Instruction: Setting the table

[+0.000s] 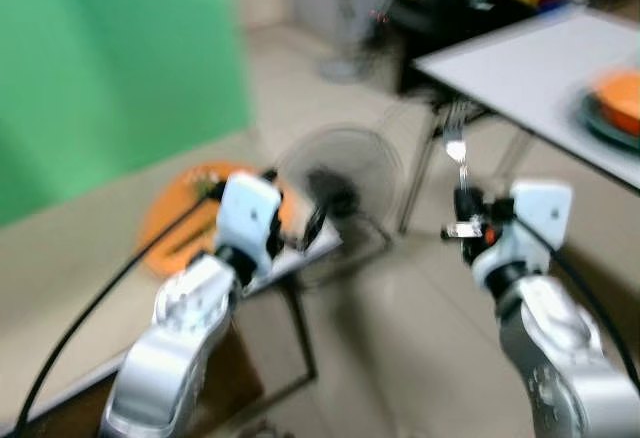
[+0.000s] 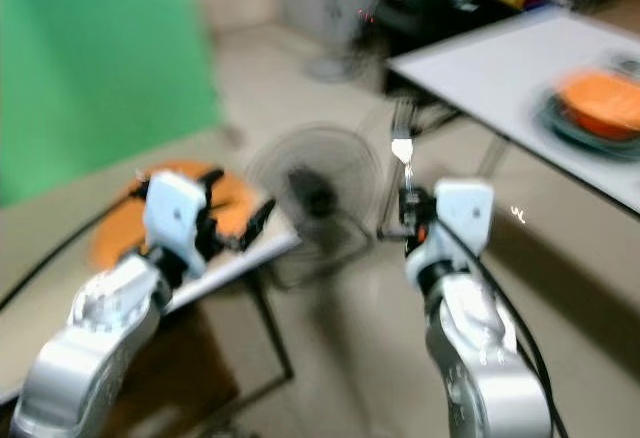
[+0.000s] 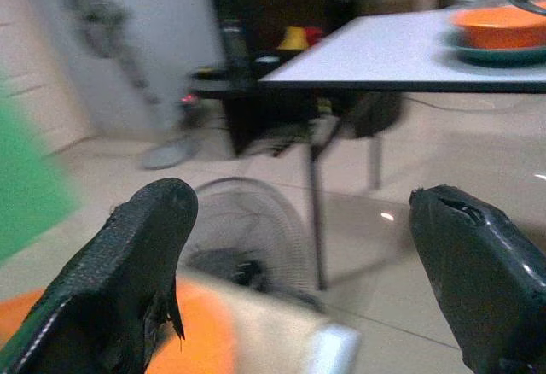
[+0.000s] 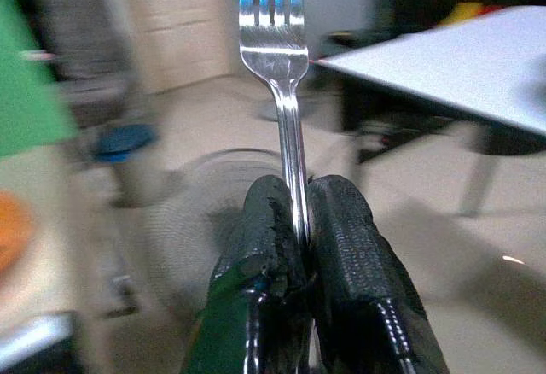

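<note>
Fork in right end effector

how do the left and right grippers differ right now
The left gripper stands with its jaws wide apart and nothing between them; the right gripper has its jaws pressed onto the handle of a silver metal fork, tines up. The left gripper hangs over the near pale table with the orange plate; the right gripper is over open floor, nearer the white table. Both have black fingers on silver arms.

Your left gripper holds its two black fingers spread wide apart, gripping nothing. Beyond them a white table carries an orange bowl; a floor fan lies below the table's near edge.
</note>
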Motion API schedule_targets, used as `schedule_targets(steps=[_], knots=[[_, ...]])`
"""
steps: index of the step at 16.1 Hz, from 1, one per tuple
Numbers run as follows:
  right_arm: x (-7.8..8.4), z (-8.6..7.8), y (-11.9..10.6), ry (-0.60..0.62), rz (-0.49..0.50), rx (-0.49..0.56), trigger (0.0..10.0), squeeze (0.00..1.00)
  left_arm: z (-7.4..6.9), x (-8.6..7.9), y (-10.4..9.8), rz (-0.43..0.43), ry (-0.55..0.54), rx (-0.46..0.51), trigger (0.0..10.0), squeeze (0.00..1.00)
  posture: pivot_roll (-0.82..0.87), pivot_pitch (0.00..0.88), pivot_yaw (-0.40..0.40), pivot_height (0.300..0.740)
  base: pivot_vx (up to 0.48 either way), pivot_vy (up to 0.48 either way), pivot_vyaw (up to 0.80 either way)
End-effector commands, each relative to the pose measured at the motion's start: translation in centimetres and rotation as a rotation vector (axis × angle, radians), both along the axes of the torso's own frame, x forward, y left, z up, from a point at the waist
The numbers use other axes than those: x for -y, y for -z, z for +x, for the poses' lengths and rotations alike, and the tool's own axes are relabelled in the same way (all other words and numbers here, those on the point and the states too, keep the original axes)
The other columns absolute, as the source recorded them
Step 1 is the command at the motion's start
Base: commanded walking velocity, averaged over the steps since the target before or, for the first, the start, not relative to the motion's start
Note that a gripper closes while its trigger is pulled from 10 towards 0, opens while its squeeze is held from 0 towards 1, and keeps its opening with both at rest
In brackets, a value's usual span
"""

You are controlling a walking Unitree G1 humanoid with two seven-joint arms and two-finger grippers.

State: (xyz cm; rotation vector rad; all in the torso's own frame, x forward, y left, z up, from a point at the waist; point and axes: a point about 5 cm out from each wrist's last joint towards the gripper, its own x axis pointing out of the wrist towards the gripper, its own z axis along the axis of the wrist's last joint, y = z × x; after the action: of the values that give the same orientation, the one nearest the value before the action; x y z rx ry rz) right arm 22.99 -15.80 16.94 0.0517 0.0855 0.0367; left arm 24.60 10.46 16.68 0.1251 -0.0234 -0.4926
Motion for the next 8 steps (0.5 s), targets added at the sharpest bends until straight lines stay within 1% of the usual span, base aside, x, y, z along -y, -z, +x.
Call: schedule_targets(steps=[1, 4, 8], knots=[[0.35, -0.09, -0.35, 0.026, -0.006, 0.007, 10.0, 0.00, 0.04, -0.01, -0.14, 0.003, 0.005, 0.010, 10.0, 0.00, 0.05, 0.000, 0.054, 0.740, 0.000, 0.000, -0.80], [0.92, -0.26, -0.14, 0.058, -0.010, -0.010, 10.0, 0.00, -0.10, -0.31, 0.23, -0.020, -0.010, -0.019, 10.0, 0.00, 0.04, 0.000, 0.052, 0.740, 0.000, 0.000, -0.80], [1.21, -0.23, 0.00, 0.083, -0.015, -0.023, 10.0, 0.00, 0.21, -0.73, 0.30, 0.003, -0.037, -0.011, 10.0, 0.00, 0.04, 0.000, 0.050, 0.740, 0.000, 0.000, -0.80]])
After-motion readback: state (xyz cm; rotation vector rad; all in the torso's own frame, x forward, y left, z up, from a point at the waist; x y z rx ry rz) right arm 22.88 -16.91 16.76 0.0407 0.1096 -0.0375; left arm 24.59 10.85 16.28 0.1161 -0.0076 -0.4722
